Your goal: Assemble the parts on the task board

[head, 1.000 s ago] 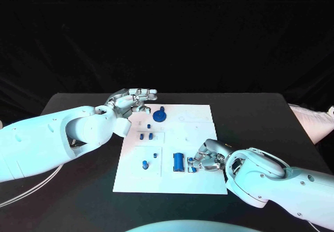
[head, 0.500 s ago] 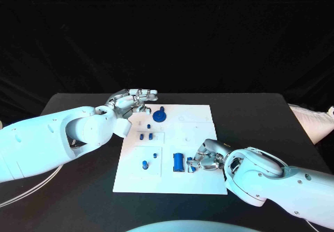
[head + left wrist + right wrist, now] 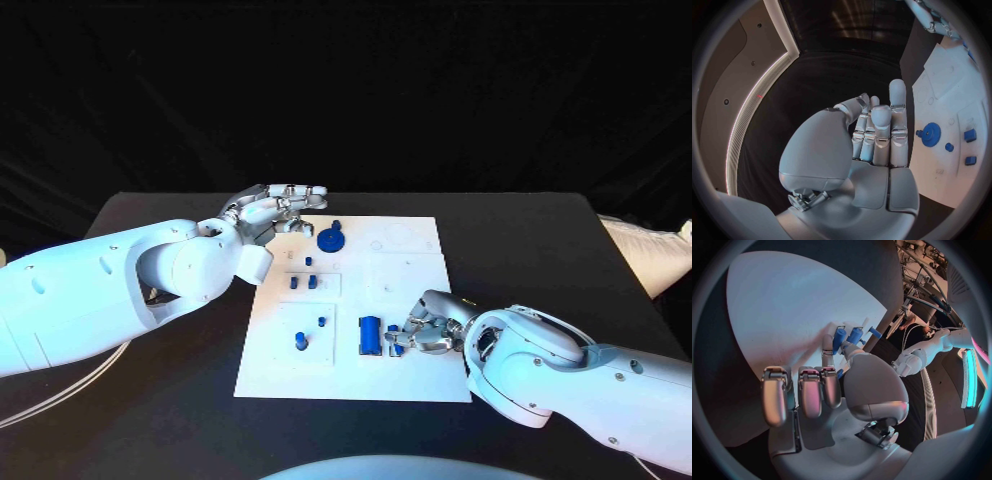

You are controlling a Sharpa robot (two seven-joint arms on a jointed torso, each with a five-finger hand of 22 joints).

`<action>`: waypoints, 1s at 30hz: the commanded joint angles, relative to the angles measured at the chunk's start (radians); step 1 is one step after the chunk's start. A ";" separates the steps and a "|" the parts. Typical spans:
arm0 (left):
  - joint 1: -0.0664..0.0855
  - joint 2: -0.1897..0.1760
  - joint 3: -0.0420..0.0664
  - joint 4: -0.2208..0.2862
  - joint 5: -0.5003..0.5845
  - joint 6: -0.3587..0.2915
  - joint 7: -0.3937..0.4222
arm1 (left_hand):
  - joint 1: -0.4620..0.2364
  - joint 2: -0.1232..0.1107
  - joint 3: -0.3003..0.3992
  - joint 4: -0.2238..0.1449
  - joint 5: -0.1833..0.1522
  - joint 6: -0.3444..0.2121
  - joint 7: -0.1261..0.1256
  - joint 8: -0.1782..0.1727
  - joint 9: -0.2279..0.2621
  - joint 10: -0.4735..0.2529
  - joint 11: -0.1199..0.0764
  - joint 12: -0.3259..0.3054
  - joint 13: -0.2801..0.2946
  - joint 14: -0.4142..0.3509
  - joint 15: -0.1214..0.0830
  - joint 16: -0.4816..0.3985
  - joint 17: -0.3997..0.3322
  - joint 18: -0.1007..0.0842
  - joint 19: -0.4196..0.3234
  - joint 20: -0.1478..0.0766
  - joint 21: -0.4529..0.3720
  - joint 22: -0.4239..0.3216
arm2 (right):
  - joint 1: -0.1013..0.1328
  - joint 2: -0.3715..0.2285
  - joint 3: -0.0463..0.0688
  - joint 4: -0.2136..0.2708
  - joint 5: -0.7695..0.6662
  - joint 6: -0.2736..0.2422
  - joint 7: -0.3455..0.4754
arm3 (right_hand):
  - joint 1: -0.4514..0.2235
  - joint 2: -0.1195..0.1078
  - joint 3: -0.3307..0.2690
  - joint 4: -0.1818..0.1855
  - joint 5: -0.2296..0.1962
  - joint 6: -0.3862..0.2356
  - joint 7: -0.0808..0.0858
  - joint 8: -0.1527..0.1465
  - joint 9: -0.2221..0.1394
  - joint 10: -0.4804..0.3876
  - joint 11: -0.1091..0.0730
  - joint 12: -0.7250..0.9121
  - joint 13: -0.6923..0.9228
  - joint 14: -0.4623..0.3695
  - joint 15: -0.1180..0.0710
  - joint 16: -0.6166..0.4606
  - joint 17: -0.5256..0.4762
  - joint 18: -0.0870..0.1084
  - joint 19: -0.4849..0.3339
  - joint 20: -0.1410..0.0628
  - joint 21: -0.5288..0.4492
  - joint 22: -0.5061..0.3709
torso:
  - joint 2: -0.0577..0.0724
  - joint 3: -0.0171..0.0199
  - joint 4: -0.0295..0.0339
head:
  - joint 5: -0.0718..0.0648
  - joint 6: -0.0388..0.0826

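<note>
The white task board (image 3: 411, 268) lies mid-table. On it are a blue gear (image 3: 332, 239), several small blue pegs (image 3: 300, 283) and a blue cylinder (image 3: 369, 334). My right hand (image 3: 433, 328) is over the board's near right part, and its thumb and a finger pinch a small blue part (image 3: 394, 340) beside the cylinder. The right wrist view shows blue pieces (image 3: 840, 337) at those fingertips. My left hand (image 3: 274, 208) hovers off the board's far left corner, fingers apart and empty. In the left wrist view that hand (image 3: 873, 140) is beside the gear (image 3: 930, 134).
The black table (image 3: 548, 240) surrounds the board. A pale object (image 3: 652, 252) lies at the table's right edge. Two more pegs (image 3: 300, 341) stand in the board's near left section.
My right hand's fingers have stayed closed on the small blue part beside the cylinder. The left hand has not moved.
</note>
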 commanded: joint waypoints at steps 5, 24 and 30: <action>0.001 0.000 0.001 0.002 -0.005 0.022 0.000 | -0.007 0.000 -0.006 -0.003 -0.002 -0.006 0.001 0.005 -0.002 -0.011 0.000 0.007 -0.002 -0.005 0.001 -0.001 -0.001 0.010 -0.004 0.000 -0.004 -0.001 | -0.002 -0.003 -0.001 0.013 -0.020 0.015 0.005 | -0.038 0.003 -0.063 0.046 -0.003 0.005 -0.003 0.013 0.023 0.092 -0.015 0.013 0.248 0.104 -0.011 0.006 0.263 -0.020 0.076 -0.007 0.003 0.202 | 0.000 0.0007 -0.0003 | 0.000 0.000; 0.001 0.001 0.000 -0.003 -0.005 0.020 0.005 | -0.007 0.000 -0.006 -0.003 -0.002 -0.006 0.001 0.005 -0.002 -0.011 0.000 0.007 -0.002 -0.005 0.001 -0.001 -0.001 0.010 -0.004 0.000 -0.004 -0.001 | 0.001 -0.064 0.002 0.037 0.066 -0.102 0.128 | 0.009 0.016 -0.187 0.063 -0.108 -0.063 0.015 -0.008 0.053 0.086 -0.002 -0.016 0.239 0.104 -0.004 0.006 0.263 -0.016 0.068 -0.005 -0.012 0.185 | -0.002 0.0000 -0.0004 | -0.004 0.007; -0.002 0.005 -0.001 -0.016 -0.004 0.007 0.020 | -0.008 0.000 -0.007 -0.004 -0.002 -0.007 0.001 0.006 -0.002 -0.012 0.000 0.008 -0.002 -0.010 0.001 -0.007 -0.014 0.010 -0.005 0.001 -0.005 -0.002 | 0.030 -0.075 0.003 -0.021 0.384 -0.169 0.429 | 0.155 0.031 -0.190 0.000 -0.065 -0.158 0.069 -0.092 -0.002 0.046 0.044 -0.157 0.191 0.091 0.039 -0.032 0.210 0.004 0.030 0.027 -0.077 0.113 | -0.010 0.0008 -0.0044 | -0.011 0.020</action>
